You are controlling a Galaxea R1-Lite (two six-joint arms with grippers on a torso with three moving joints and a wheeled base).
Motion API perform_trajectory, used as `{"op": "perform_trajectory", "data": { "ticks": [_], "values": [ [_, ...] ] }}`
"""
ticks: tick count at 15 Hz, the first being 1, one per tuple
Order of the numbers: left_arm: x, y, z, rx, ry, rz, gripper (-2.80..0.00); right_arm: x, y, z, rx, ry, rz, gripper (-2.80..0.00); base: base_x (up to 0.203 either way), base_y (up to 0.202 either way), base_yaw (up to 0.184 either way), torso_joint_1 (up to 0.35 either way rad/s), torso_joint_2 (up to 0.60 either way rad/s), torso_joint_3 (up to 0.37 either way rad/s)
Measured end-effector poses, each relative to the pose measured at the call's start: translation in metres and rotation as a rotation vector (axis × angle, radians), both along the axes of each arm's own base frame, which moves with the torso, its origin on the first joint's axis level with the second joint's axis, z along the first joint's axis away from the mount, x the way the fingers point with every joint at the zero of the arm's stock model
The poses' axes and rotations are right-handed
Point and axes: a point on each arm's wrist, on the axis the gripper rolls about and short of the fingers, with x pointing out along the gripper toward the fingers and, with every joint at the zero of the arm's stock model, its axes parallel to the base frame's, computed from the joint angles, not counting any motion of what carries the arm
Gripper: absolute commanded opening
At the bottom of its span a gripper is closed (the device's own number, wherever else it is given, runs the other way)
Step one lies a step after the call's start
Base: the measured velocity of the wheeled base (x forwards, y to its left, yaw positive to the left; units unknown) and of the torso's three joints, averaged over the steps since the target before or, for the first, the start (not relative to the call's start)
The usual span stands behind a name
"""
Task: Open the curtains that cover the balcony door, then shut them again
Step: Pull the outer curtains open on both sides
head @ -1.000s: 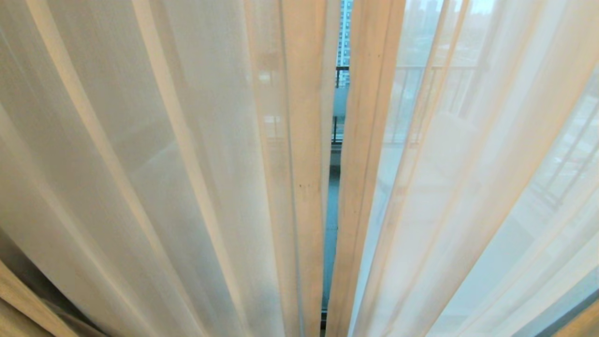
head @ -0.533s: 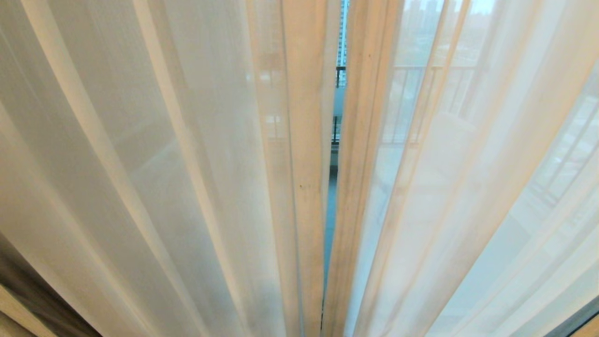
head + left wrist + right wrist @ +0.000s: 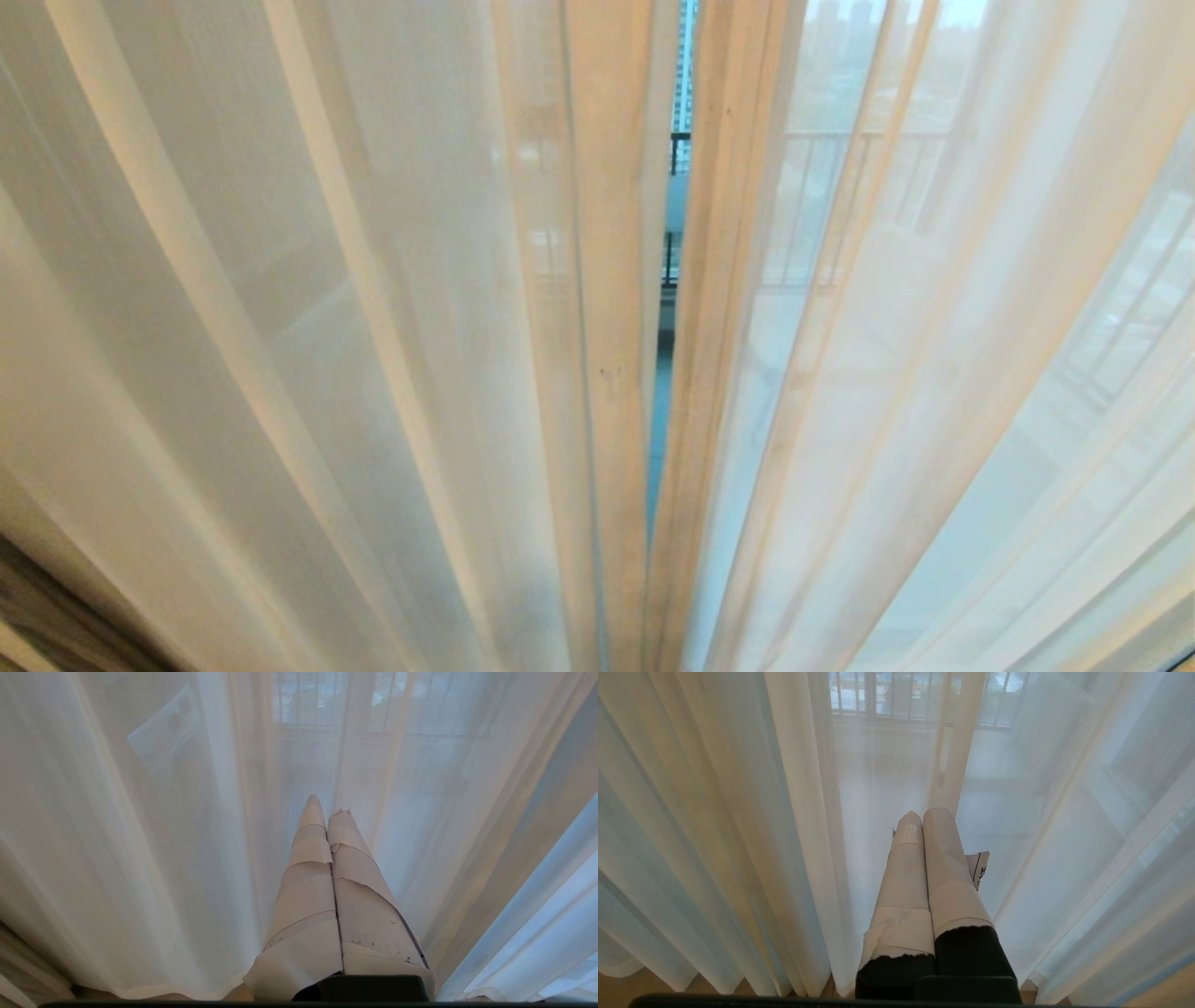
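Curtains [image 3: 373, 327] thin sheer matt cloth; fingers [image 3: 322, 858] wrapped w/ matt, peeling tape.

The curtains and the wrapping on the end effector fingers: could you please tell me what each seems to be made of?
The curtains: thin, sheer white fabric, matte; the balcony railing shows through them.
The left end effector fingers: apparently wrapped in pale paper-like tape, with overlapping bands and torn edges.

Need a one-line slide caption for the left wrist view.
Left gripper, shut and empty, pointing at the sheer curtains drawn across the balcony door.
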Motion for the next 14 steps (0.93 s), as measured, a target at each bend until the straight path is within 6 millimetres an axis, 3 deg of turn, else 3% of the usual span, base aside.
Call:
{"op": "perform_trajectory", "data": {
  "ticks": [14],
  "values": [
    [-0.0001, 0.0000, 0.0000, -0.004, -0.001, 0.000, -2.80, 0.0000, 0.0000, 0.0000, 0.000, 0.000, 0.000, -2.80, 0.000, 0.000, 0.000, 0.000, 0.00, 0.000]
  ]
}}
